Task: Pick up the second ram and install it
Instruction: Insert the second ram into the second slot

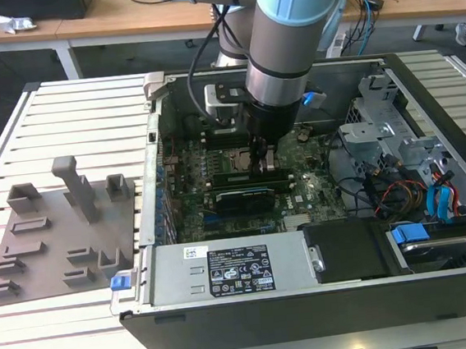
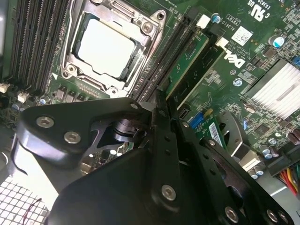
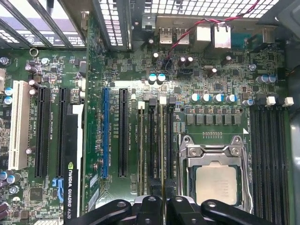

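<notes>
Inside the open computer case [image 1: 164,230], my gripper [image 1: 262,162] reaches down to the memory slots beside the processor socket [image 1: 233,159]. In the first wrist view the black fingers [image 3: 151,208] of my gripper [image 3: 163,204] are shut on the second ram [image 3: 163,150], a thin strip seen edge-on, standing in a slot next to the socket [image 3: 215,180]. In the second wrist view my gripper [image 2: 158,96] meets the end of that green stick [image 2: 187,63]. Another green stick [image 2: 208,70] stands two slots further from the socket [image 2: 108,47].
A black graphics card [image 3: 75,159] stands on the board among the long expansion slots. Drive cages and cables [image 1: 397,167] fill the case at the exterior view's right, a power supply [image 1: 226,270] its front. A grey plate with upright blocks [image 1: 57,233] rests on the slatted table.
</notes>
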`<move>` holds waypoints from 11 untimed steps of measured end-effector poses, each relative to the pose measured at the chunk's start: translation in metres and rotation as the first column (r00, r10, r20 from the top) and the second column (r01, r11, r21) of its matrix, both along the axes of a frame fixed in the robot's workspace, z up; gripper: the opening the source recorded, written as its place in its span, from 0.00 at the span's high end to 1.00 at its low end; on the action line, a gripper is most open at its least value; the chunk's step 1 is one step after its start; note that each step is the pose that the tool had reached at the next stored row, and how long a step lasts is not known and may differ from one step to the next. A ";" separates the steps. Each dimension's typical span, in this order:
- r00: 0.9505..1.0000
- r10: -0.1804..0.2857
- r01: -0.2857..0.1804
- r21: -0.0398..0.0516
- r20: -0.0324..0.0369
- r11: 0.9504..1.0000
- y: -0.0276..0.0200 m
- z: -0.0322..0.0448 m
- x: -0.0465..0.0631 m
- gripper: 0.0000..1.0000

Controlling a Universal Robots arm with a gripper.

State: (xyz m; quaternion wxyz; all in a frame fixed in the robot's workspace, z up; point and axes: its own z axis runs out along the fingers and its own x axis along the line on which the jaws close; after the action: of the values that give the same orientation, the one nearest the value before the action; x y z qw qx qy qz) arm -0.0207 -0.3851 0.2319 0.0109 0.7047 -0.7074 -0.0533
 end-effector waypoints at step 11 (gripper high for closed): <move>1.000 -0.006 0.006 0.003 0.000 1.000 0.0014 -0.0042 -0.001 0.87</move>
State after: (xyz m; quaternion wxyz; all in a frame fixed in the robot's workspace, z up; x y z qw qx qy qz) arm -0.0213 -0.3837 0.2278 0.0096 0.7027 -0.7093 -0.0545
